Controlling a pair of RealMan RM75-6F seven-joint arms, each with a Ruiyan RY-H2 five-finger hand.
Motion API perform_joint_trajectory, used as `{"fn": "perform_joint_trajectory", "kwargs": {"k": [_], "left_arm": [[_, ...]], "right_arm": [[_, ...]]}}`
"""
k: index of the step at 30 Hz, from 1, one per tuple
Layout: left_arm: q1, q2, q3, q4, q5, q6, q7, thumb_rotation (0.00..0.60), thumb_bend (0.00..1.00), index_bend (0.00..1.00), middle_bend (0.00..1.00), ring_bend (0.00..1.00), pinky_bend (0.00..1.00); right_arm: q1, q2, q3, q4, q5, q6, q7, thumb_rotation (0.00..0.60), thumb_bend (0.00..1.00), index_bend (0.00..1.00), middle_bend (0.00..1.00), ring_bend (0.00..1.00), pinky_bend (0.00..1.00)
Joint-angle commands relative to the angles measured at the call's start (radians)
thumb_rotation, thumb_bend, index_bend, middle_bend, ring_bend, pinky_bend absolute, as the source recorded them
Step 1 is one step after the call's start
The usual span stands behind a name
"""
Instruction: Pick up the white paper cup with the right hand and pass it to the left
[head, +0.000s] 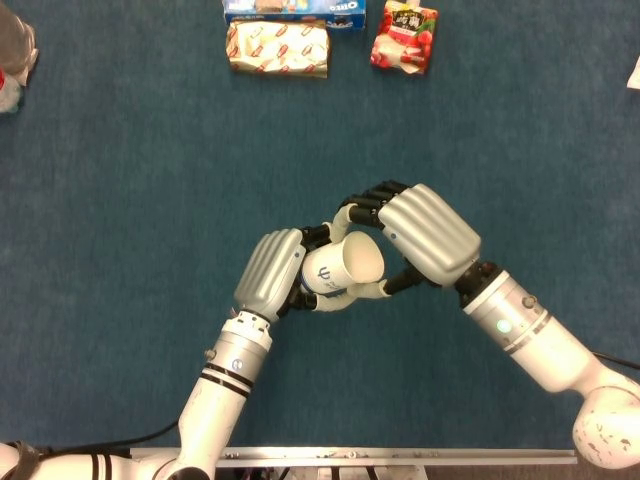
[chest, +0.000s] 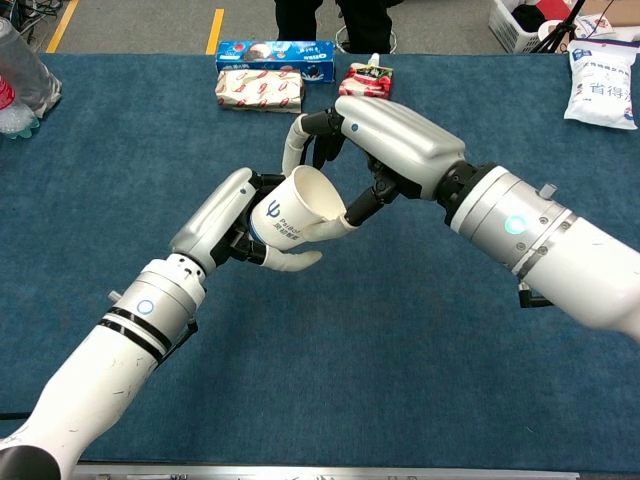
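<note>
Cup: white paper cup (chest: 297, 212) is lifted above the blue worktop (chest: 400, 350), mid-scene, tilted.
Right robot hand (chest: 375, 150): fingers wrap its rim end.
Left robot hand (chest: 240, 225): fingers close round its base.
Progress: pickup done; judged mid-handover, right's release remains.

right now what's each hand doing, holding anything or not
Left hand: closed around the base of the white paper cup, holding it.
Right hand: also on the cup, fingers at its rim end; not released.
</note>
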Motion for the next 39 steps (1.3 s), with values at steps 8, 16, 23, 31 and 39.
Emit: {"fn": "perform_joint_trajectory", "kwargs": {"k": [8,16,23,31,39], "left_arm": [[0.01,-0.019,0.006,0.019,0.017,0.015,-0.005,0.6,0.14,0.58,0.62,0.54,0.66],[0.021,-0.038,0.007,0.039,0.043,0.038,-0.021,0.6,0.14,0.64,0.67,0.59,0.7],[0.037,-0.061,0.007,0.058,0.059,0.066,-0.031,0.6,0.14,0.69,0.73,0.63,0.74],[0.047,-0.076,0.008,0.072,0.067,0.078,-0.024,0.6,0.14,0.72,0.77,0.66,0.78],[0.055,-0.08,0.008,0.076,0.072,0.082,-0.022,0.6,0.17,0.73,0.78,0.67,0.8]], "right_arm": [[0.004,0.0,-0.002,-0.002,0.004,-0.003,-0.005,0.6,0.0,0.49,0.46,0.42,0.36],[0.006,-0.003,-0.004,-0.003,0.0,-0.002,-0.004,0.6,0.0,0.49,0.46,0.42,0.36],[0.005,-0.004,-0.008,0.001,-0.016,0.004,0.008,0.6,0.0,0.49,0.46,0.42,0.36],[0.006,-0.004,-0.009,0.006,-0.026,0.005,0.02,0.6,0.0,0.49,0.46,0.42,0.36],[0.006,0.001,-0.014,0.011,-0.044,0.005,0.036,0.6,0.0,0.42,0.42,0.42,0.36]]}}
